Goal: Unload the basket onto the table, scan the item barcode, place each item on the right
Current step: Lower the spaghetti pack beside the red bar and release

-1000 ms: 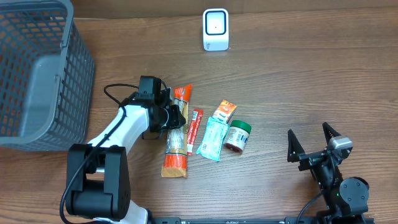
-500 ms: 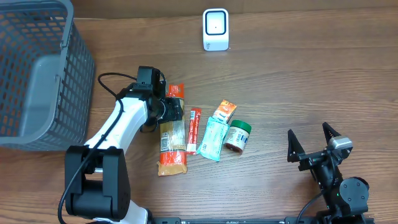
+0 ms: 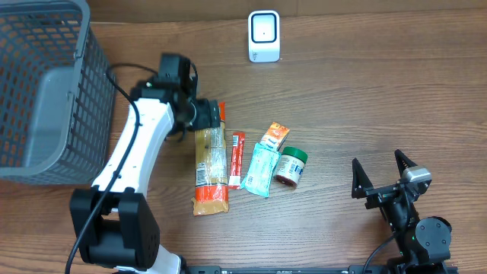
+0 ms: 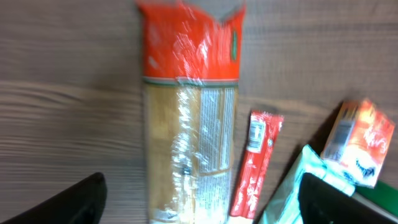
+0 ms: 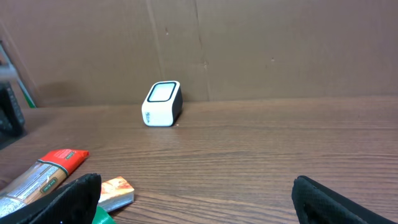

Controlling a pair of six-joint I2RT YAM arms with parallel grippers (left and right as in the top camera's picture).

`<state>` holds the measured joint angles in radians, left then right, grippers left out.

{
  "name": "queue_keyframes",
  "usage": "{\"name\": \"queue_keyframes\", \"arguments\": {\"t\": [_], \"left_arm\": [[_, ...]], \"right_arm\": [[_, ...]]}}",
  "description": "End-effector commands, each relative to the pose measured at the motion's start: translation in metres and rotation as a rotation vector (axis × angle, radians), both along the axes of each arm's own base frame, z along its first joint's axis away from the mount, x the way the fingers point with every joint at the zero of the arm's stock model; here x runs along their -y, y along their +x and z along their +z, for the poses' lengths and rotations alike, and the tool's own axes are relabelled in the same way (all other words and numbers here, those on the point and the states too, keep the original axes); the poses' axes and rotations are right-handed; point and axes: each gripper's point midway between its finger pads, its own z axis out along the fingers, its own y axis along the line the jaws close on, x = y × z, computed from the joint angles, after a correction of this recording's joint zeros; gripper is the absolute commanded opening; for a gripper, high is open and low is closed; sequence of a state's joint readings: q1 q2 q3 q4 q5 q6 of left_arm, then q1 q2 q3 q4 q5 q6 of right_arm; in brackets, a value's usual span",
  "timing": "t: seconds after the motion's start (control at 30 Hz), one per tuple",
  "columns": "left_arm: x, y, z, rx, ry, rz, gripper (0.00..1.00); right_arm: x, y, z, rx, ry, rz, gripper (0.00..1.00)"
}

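I am seeing the left gripper [image 3: 202,114] opening wide and pulling off the long orange-ended packet [image 3: 211,167], which is lying released on the table [image 3: 358,99], well apart from the scanner [image 3: 263,36], barcode unscanned.

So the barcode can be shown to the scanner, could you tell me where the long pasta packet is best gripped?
Probably across the narrow width of the pasta packet near its orange end nearest the scanner, coming straight down: it lies flat, and the red stick sachet crowds one side farther along.
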<state>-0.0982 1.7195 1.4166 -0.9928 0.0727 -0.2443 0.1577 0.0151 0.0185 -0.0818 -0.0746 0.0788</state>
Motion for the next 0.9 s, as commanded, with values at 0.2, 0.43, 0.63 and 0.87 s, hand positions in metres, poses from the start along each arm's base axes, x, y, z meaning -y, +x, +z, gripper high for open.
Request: {"name": "queue_keyframes", "arguments": {"t": [0.2, 0.43, 0.63, 0.87], "left_arm": [[-0.048, 0.020, 0.043, 0.104, 0.174, 0.091, 1.00], [-0.048, 0.020, 0.043, 0.103, 0.174, 0.092, 1.00], [-0.048, 0.020, 0.043, 0.103, 0.174, 0.092, 1.00], [-0.048, 0.020, 0.043, 0.103, 0.174, 0.092, 1.00]], "right_arm": [[0.000, 0.000, -0.002, 0.000, 0.002, -0.001, 1.00], [0.000, 0.000, -0.002, 0.000, 0.002, -0.001, 1.00], [0.000, 0.000, -0.002, 0.001, 0.002, -0.001, 1.00], [0.000, 0.000, -0.002, 0.001, 0.002, 0.000, 1.00]]}}
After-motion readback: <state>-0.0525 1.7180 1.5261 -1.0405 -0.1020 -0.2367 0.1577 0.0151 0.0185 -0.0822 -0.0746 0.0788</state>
